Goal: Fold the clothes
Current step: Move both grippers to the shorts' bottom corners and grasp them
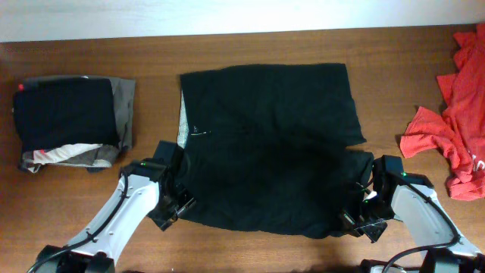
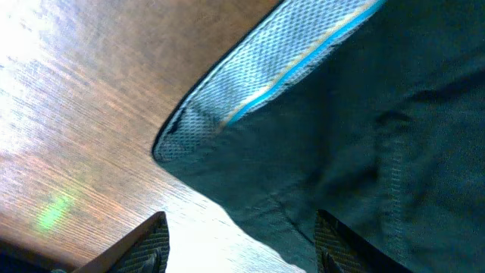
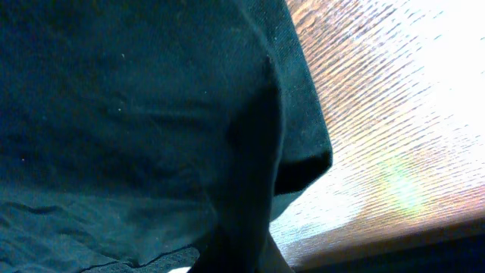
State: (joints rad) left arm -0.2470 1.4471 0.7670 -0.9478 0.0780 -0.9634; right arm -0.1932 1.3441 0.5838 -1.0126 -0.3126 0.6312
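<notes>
We list one black shirt [image 1: 265, 144] on the table [image 1: 151, 53], left hand [image 1: 173, 211] wide at its edge, right hand [image 1: 358, 221] pinching its corner.

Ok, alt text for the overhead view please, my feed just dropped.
A black garment lies spread flat on a wooden table, with the left arm reaching its lower left corner and the right arm its lower right corner. A folded stack of clothes sits far left; a crumpled red-orange garment lies far right.
</notes>
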